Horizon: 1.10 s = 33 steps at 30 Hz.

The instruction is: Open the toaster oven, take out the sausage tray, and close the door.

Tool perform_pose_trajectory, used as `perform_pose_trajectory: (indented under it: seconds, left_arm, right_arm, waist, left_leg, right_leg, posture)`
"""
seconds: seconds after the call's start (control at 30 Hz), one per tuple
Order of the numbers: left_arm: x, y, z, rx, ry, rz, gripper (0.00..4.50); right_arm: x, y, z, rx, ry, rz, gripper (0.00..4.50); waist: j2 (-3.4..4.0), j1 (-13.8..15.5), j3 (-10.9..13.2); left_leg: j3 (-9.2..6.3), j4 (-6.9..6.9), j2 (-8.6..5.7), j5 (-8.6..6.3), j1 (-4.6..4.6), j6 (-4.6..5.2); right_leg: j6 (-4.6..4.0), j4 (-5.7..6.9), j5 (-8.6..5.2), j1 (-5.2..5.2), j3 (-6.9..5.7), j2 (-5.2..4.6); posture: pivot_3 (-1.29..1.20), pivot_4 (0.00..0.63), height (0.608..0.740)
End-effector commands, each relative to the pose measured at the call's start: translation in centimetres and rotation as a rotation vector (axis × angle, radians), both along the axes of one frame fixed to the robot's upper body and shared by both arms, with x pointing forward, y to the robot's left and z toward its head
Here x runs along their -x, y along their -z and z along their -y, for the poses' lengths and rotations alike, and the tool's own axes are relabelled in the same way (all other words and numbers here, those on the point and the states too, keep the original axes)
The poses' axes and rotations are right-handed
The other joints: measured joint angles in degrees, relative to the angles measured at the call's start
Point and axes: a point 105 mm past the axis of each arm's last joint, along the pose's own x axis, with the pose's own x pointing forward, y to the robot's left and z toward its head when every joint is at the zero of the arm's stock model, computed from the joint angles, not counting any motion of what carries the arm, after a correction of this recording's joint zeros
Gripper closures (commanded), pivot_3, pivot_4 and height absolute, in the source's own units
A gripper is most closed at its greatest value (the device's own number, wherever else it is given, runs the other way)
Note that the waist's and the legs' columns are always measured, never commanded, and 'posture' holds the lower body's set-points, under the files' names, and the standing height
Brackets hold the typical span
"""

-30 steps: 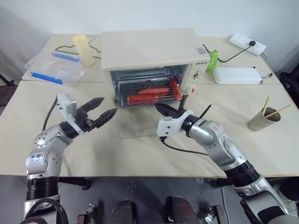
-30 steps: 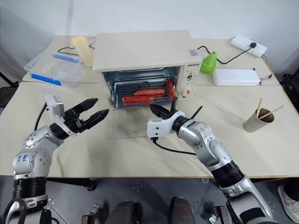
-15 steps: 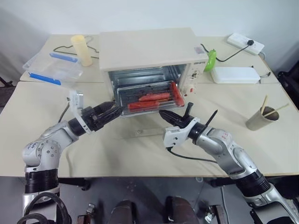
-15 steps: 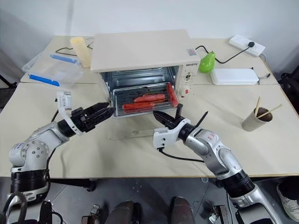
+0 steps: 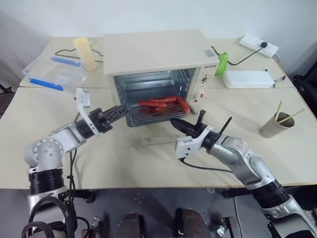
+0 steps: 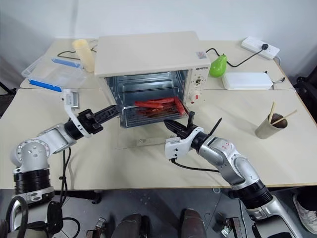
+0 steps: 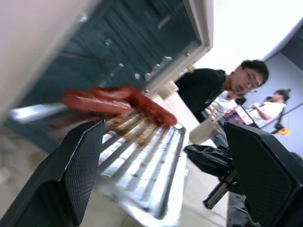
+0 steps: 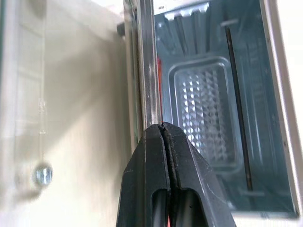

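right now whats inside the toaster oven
The toaster oven stands open. The sausage tray, red sausages on its rack, juts partway out of the shiny cavity. Behind it the ribbed back wall shows. The floor under the tray is covered.

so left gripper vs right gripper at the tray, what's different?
The left gripper has its jaws wide apart, at the left end of the sausage tray; the right gripper has its jaws pressed shut at the tray's front edge. Both point roughly level toward the open toaster oven.
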Motion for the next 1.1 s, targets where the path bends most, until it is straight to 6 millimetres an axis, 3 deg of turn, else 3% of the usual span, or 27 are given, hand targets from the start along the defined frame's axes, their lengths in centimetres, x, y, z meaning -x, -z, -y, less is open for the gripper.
perform_pose_trajectory:
  seconds: [0.03, 0.3, 0.57, 0.97, 1.1]
  left_arm:
    - [0.8, 0.0, -0.7, -0.022, 0.013, 0.01, 0.24]
    - [1.5, 1.8, -1.5, -0.051, -0.005, -0.095, 0.24]
    - [1.8, 2.8, -1.2, -0.018, 0.0, -0.199, 0.24]
    - [1.1, 3.2, 1.2, 0.054, 0.053, -0.337, 0.24]
    - [1.2, 4.6, 1.1, 0.01, 0.047, -0.437, 0.24]
  right_arm:
    - [0.3, -0.5, 0.1, -0.013, -0.008, 0.035, 4.49]
    - [0.4, 1.1, 1.2, 0.007, 0.011, 0.071, 4.49]
    - [1.0, 0.9, 1.1, -0.026, -0.012, 0.103, 4.49]
    - [1.9, 1.0, 1.1, -0.046, -0.041, 0.096, 4.49]
    - [1.9, 1.1, 1.2, -0.049, -0.033, 0.087, 4.49]
  waist:
    - [0.0, 0.04, 0.0]
    - [-0.01, 0.24, 0.0]
    - [-0.01, 0.13, 0.0]
    - [-0.05, 0.15, -0.03]
    - [-0.05, 0.15, -0.03]
  left_leg:
    - [0.01, -0.02, 0.0, 0.0, 0.03, 0.0]
    - [0.03, 0.0, -0.02, 0.0, 0.03, 0.0]
    - [0.08, 0.0, 0.0, 0.01, 0.08, -0.01]
    - [0.07, 0.03, -0.03, 0.01, 0.1, -0.01]
    - [0.07, 0.02, -0.02, 0.01, 0.15, -0.01]
  right_leg:
    - [0.0, 0.01, 0.0, 0.01, 0.01, 0.0]
    - [0.0, 0.01, 0.0, 0.03, 0.1, -0.01]
    - [0.0, 0.02, 0.0, 0.02, 0.18, 0.0]
    - [0.0, 0.03, 0.0, 0.07, 0.21, -0.01]
    - [0.0, 0.05, 0.0, 0.08, 0.21, 0.0]
  posture:
    - [0.0, 0.15, 0.74]
    - [0.0, 0.15, 0.74]
    - [0.0, 0.15, 0.74]
    - [0.0, 0.15, 0.74]
    - [0.0, 0.15, 0.74]
